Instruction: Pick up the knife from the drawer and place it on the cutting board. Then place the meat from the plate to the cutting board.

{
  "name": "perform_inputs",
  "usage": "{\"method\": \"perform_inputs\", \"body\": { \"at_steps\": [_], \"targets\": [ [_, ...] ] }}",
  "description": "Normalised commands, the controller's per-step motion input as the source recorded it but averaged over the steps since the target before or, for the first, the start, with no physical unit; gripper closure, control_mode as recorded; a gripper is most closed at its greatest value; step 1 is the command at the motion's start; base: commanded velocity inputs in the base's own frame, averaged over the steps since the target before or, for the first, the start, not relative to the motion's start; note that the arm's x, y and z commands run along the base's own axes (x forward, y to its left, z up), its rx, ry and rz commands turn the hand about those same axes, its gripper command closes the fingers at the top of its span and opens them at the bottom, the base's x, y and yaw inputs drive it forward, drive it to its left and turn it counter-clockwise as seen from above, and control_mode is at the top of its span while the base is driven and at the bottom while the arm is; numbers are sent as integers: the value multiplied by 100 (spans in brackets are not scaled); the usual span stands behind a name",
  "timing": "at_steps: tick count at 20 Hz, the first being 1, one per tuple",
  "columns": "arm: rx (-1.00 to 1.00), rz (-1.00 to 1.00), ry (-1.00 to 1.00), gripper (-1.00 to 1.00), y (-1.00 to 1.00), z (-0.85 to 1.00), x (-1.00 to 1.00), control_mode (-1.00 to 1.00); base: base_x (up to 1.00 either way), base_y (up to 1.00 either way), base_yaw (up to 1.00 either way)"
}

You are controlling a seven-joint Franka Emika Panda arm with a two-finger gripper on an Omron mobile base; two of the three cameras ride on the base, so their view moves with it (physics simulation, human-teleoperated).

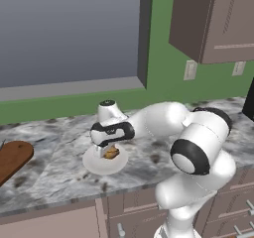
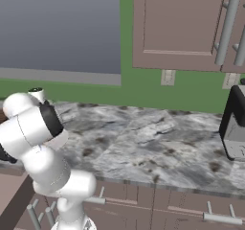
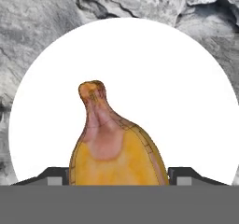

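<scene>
Golden-orange meat [image 3: 116,148] with narrow pinkish neck, fingers [image 3: 59,175] touching either side, on white plate [image 3: 186,87]

Veined grey marble look on the surface [image 1: 59,172], smooth with a dull sheen, and the plate [image 3: 186,87] sits on it plain white and matt, like unglazed ceramic. The meat [image 3: 116,148] shows a golden, lightly glossy skin, while the cutting board [image 1: 12,157] is reddish-brown wood, smooth.

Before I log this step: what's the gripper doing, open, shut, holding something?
Gripper: fingers on either side of the meat on the plate; a closed grip cannot be told.
</scene>
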Motion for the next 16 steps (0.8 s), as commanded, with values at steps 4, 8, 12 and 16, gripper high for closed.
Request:
{"method": "perform_inputs", "body": {
  "at_steps": [4,8,12,16],
  "targets": [
    [0,0,-31,100,0,78,-39,-100,0,0,0],
    [0,0,-32,100,-1,72,-34,-100,0,0,0],
    [0,0,-11,100,0,32,-14,-100,0,0,0],
    [0,0,0,100,0,0,0,-100,0,0,0]
  ]
}}
